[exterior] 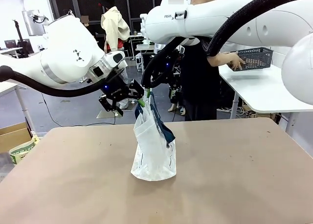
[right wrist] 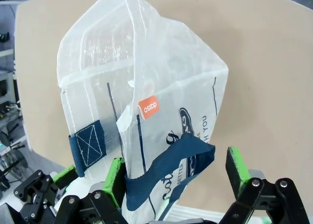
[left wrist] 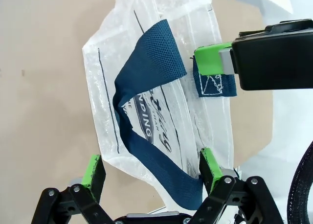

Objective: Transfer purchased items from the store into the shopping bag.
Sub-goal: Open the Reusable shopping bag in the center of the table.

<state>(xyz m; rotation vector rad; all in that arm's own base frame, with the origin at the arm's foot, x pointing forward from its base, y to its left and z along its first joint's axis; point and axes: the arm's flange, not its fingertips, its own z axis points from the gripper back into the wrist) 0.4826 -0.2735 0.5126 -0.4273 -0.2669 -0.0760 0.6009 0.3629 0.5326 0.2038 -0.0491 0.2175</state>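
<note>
Evidently, with the left gripper (left wrist: 149, 161) and right gripper (right wrist: 176, 159) both spread wide and gripping nothing, the limp shopping bag (exterior: 154, 155) could slump shut.

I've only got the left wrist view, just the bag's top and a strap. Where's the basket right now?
Observer: The basket is at a white side table far right, a person's hand on its edge.
Operator: Does the bag reach the table?
Observer: The shopping bag stands upright, base on the brown table.
Operator: And the right tool?
Observer: The right tool is open, astride a navy strap.
</note>
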